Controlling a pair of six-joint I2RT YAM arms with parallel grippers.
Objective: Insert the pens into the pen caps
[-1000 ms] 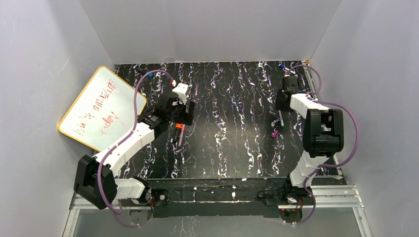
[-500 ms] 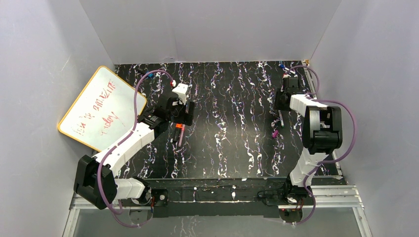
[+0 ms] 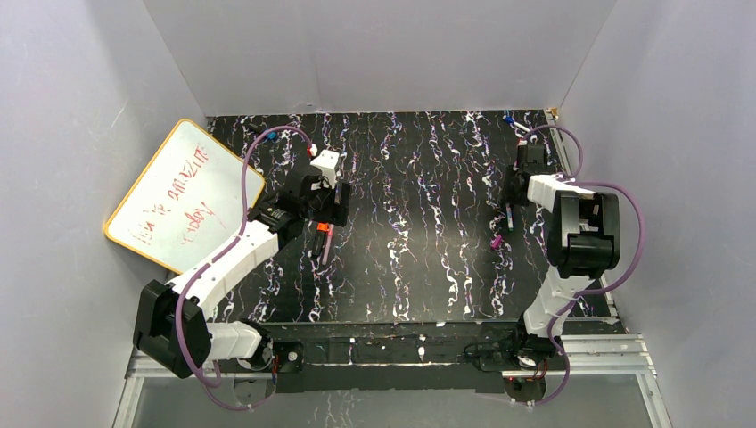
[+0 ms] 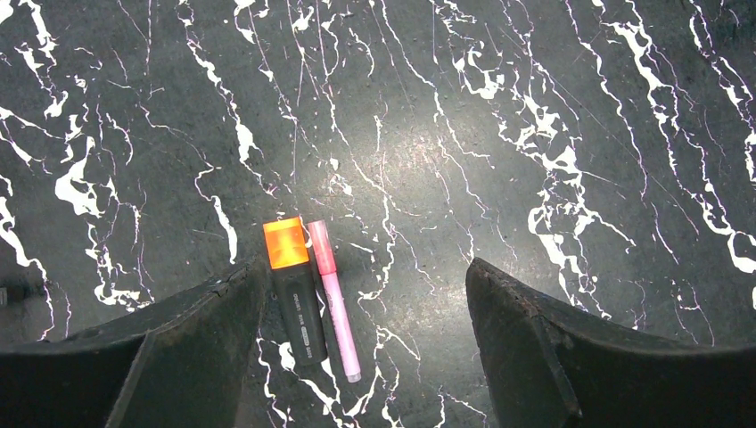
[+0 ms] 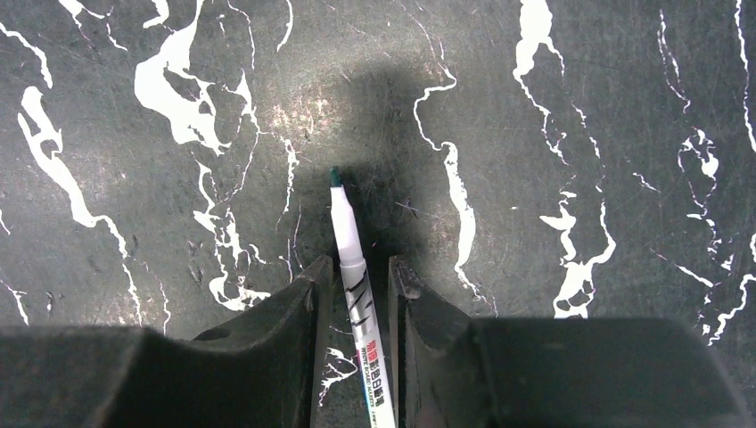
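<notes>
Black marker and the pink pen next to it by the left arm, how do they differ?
The black marker is much thicker than the pink pen. The marker is dark with a bright orange end; the pen is pale pink with a darker pink end. The pen looks longer than the marker. Both lie flat on the table, side by side, coloured ends pointing the same way.
</notes>
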